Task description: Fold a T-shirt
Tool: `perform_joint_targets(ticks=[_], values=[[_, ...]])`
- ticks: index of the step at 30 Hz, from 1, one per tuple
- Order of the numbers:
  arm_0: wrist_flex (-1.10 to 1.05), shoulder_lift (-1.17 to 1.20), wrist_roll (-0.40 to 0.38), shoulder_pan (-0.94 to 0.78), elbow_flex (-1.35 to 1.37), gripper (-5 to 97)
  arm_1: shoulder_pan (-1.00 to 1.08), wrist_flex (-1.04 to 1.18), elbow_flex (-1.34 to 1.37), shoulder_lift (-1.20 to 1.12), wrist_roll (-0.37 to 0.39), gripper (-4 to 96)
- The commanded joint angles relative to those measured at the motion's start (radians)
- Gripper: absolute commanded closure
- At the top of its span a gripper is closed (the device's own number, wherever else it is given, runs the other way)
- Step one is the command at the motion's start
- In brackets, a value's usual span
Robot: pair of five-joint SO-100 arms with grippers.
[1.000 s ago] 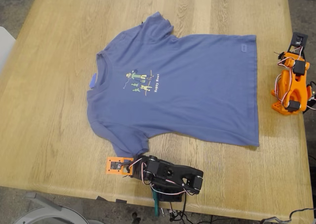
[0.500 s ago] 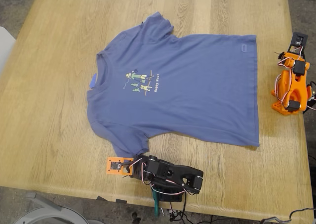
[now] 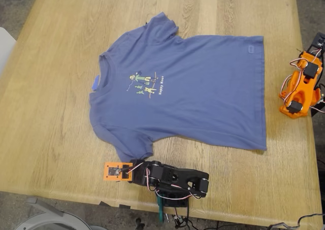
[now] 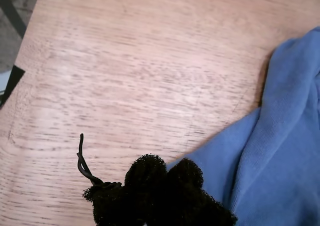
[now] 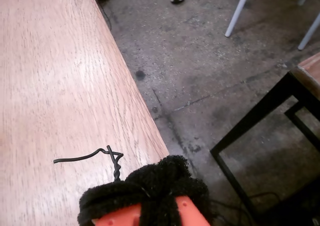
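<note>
The T-shirt (image 3: 193,88) was slate blue, with a small colourful figure print (image 3: 141,84) and white lettering (image 3: 159,86) beside the print.

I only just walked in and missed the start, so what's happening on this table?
Two small robot arms are set up to fold a T-shirt, which lies spread flat and unfolded on the wooden table. My first gripper sits at the table's near edge in the exterior view, beside the shirt's lower sleeve, with blue cloth right next to its padded tips; nothing is lifted. My second gripper is off at the table's edge, over bare wood and floor, away from the shirt.
</note>
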Motion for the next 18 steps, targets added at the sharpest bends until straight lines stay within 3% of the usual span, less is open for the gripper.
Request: perform_joint_targets(ticks=[1,4,8,9,13,18], values=[[-0.055,0.114,0.034,0.003,-0.063,91,-0.060,-0.025,-0.025,0.011,0.014,91.3],[-0.058,0.115,0.071,0.012,-0.098,88,-0.123,-0.011,-0.080,0.011,0.021,89.1],[-0.058,0.115,0.138,0.017,-0.133,79,-0.161,0.031,-0.176,0.009,0.035,74.2],[-0.052,0.115,0.181,0.017,-0.143,74,-0.166,0.031,-0.199,0.009,0.041,70.3],[-0.058,0.115,0.210,0.020,-0.169,53,-0.187,0.054,-0.296,0.009,0.094,60.1],[-0.061,0.115,0.232,0.052,-0.209,41,-0.252,0.130,-0.413,0.009,0.123,54.2]])
